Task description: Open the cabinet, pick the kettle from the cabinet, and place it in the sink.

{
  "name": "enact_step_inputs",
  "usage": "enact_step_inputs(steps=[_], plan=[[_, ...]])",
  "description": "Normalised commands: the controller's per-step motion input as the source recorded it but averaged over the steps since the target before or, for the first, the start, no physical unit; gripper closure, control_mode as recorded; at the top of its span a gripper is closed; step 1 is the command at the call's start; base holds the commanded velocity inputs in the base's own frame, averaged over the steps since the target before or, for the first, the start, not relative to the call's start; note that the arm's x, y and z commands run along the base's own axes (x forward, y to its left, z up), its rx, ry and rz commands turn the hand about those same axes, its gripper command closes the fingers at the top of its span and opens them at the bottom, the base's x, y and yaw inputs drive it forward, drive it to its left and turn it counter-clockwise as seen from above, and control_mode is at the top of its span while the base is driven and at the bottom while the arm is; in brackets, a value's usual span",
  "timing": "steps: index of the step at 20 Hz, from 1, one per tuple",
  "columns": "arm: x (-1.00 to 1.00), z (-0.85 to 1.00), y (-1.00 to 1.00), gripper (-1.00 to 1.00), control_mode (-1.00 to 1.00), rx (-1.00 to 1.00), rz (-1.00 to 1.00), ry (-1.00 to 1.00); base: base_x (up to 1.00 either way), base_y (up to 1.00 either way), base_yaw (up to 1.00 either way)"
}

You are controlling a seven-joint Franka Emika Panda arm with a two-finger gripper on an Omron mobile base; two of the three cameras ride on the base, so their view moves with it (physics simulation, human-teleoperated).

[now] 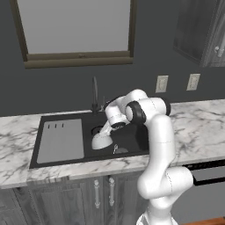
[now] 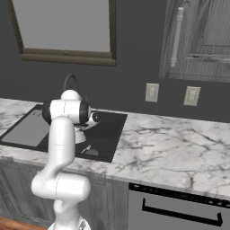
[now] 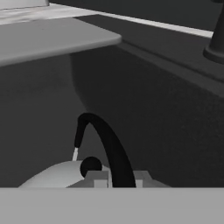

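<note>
- my gripper [image 3: 114, 178] is clamped on the kettle's [image 1: 101, 141] dark arched handle [image 3: 109, 144].
- the kettle sits low inside the black sink [image 1: 132, 137], beside the grey drainboard [image 1: 61, 140].

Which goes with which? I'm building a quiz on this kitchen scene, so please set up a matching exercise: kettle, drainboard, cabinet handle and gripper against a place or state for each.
Things:
1. kettle
2. drainboard
3. cabinet handle
4. gripper

Places or states:
A. upright light bar on the wall cabinet door, up right of the sink
B. flat light-grey panel in the sink's left part
C. down in the black basin, beside the drainboard
D. shut on the kettle's dark arched handle

Pairs: 1-C, 2-B, 3-A, 4-D
</note>
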Motion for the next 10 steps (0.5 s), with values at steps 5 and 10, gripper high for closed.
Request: enact_step_inputs(steps=[5, 10], plan=[[-0.33, -0.39, 0.16, 1.0, -1.0, 0.0, 0.0, 0.03, 0.0, 0.0, 0.0], [-0.31, -0.37, 0.14, 1.0, -1.0, 0.0, 0.0, 0.07, 0.0, 0.0, 0.0]])
